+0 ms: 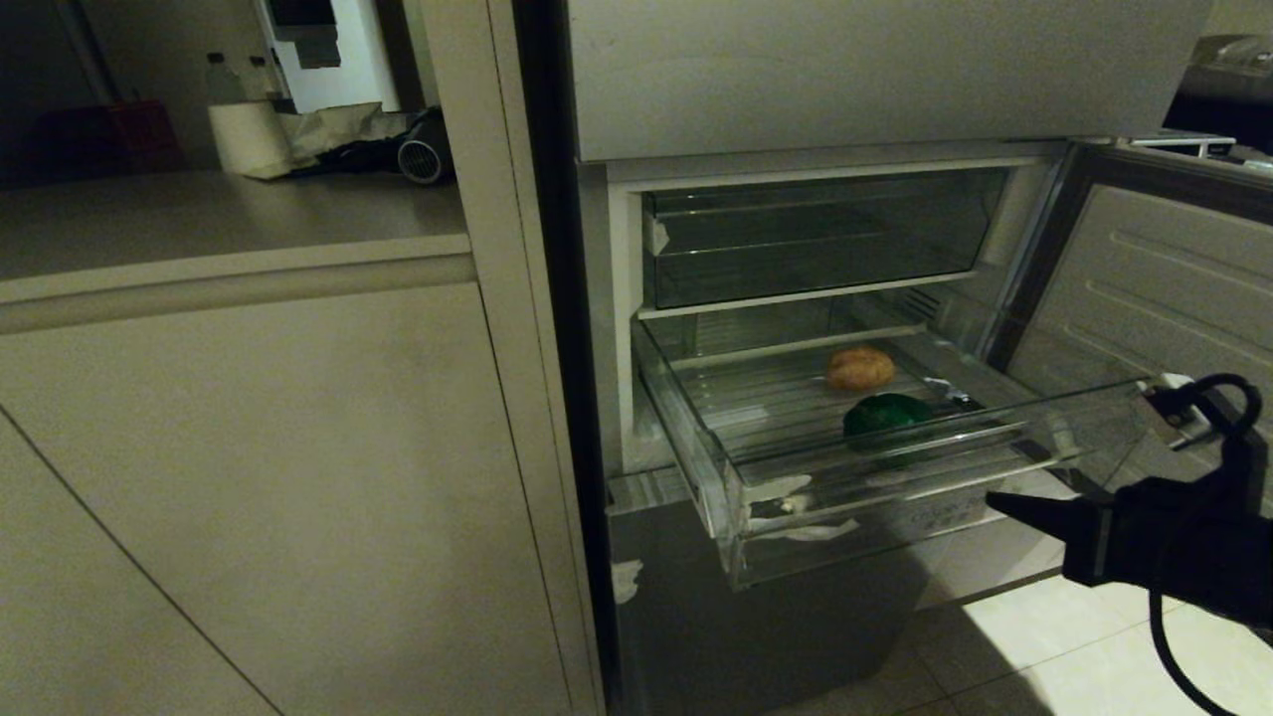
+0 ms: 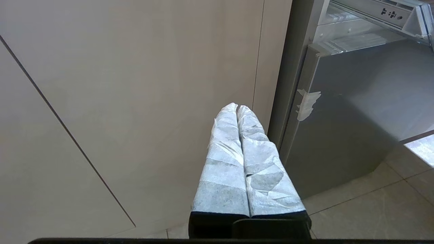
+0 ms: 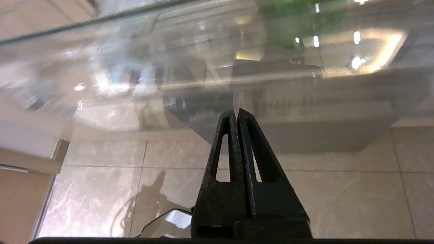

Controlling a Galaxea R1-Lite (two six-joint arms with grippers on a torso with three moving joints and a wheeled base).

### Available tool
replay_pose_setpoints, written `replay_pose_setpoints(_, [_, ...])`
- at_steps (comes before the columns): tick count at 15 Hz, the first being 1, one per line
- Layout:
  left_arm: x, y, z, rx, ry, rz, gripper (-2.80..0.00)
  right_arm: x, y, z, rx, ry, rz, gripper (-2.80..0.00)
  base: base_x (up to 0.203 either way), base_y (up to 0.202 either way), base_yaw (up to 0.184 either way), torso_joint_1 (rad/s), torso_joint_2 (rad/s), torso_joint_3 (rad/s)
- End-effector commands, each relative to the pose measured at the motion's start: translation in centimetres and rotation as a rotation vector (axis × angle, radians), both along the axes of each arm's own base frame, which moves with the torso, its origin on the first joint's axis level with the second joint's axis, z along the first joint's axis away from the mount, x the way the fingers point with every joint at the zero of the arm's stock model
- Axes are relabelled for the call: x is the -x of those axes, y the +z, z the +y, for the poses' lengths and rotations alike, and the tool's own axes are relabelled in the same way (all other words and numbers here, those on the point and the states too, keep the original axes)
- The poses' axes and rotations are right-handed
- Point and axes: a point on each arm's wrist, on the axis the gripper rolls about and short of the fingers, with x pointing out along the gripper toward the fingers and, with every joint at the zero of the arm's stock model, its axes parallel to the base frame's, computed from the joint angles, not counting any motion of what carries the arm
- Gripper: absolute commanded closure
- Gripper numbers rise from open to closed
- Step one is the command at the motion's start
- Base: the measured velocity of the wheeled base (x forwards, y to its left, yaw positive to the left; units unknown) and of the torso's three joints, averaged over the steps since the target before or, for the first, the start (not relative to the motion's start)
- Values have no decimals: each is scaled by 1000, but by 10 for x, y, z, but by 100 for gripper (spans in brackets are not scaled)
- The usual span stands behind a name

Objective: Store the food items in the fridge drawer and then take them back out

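The drawer (image 1: 756, 517) stands pulled out, holding a potato (image 1: 860, 367) near its back and a green item (image 1: 887, 415) mid-floor. The right gripper (image 1: 1000, 503), closed and empty, points at the drawer's front right corner. The left gripper (image 2: 237, 109) is closed, empty.

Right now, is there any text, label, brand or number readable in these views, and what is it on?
Nothing can be read for certain.
Fridge drawer: faint printed lettering on its clear front wall, too blurred to read.
Rail above the steel door front: a few small dark marks, too small to read.
Tape scraps on the drawer's front edge: blank.
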Motion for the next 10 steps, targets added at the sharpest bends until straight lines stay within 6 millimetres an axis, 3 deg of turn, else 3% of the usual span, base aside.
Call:
replay_pose_setpoints(1, [0,0,0,0,0,-1,0,-44,-25,5,7,6,98,0,0,0,0,0,0,0])
replay_pose_setpoints(6, [0,0,0,0,1,0,0,-126,-36,16,-11,11,-33,0,0,0,0,0,0,0])
replay_pose_setpoints(10, [0,0,0,0,2,0,0,-175,-41,29,-31,37,-166,0,0,0,0,0,0,0])
